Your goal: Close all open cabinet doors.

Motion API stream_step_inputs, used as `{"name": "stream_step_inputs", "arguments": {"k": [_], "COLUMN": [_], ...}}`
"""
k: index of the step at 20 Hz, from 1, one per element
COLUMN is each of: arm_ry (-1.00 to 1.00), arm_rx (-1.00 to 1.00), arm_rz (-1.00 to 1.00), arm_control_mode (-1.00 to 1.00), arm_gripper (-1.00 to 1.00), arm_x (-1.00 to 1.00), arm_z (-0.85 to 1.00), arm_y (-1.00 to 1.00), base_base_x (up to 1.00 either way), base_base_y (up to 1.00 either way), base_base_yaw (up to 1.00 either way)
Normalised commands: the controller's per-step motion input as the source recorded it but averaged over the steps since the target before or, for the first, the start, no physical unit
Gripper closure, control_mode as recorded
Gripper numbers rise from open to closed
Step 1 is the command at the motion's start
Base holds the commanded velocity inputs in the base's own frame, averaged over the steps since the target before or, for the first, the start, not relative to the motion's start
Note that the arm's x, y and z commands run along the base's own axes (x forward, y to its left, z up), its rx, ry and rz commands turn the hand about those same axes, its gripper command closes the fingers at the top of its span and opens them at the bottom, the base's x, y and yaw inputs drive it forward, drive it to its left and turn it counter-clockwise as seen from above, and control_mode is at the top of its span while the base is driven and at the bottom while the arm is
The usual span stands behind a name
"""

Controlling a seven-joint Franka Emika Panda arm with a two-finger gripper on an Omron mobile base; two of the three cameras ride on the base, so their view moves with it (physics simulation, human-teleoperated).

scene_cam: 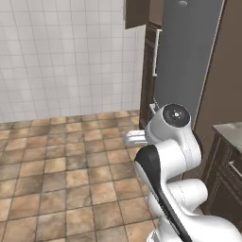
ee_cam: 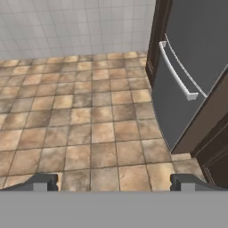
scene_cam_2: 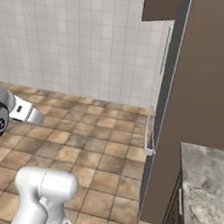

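Much bare floor [ee_cam: 80, 124], fridge edge [ee_cam: 178, 111]

You are looking at a floor [ee_cam: 80, 116] of square brown and tan tiles with dark grout lines. It runs back to the foot of the white tiled wall [scene_cam: 66, 52]. The grey refrigerator [ee_cam: 187, 71] stands directly on it at the right, flanked by dark brown cabinet panels [scene_cam_2: 203, 93] that also reach the tiles. A stone-topped counter [scene_cam_2: 205, 191] unit stands beside these.
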Motion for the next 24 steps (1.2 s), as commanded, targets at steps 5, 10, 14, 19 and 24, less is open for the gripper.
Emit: {"name": "stream_step_inputs", "arguments": {"k": [5, 10, 14, 19, 24], "arm_ry": [0.00, 0.00, 0.00, 0.00, 0.00], "arm_rx": [0.00, 0.00, 0.00, 0.00, 0.00], "arm_rz": [0.00, 0.00, 0.00, 0.00, 0.00], "arm_control_mode": [1.00, 1.00, 1.00, 1.00, 1.00], "arm_gripper": [-1.00, -1.00, -1.00, -1.00, -1.00], "arm_x": [0.00, 0.00, 0.00, 0.00, 0.00], "arm_z": [0.00, 0.00, 0.00, 0.00, 0.00], "arm_y": [0.00, 0.00, 0.00, 0.00, 0.00], "base_base_x": [1.00, 1.00, 1.00, 1.00, 1.00], "base_base_y": [0.50, 0.52, 0.50, 0.57, 0.70], "base_base_yaw": [-0.22, -0.23, -0.25, -0.27, -0.29]}}
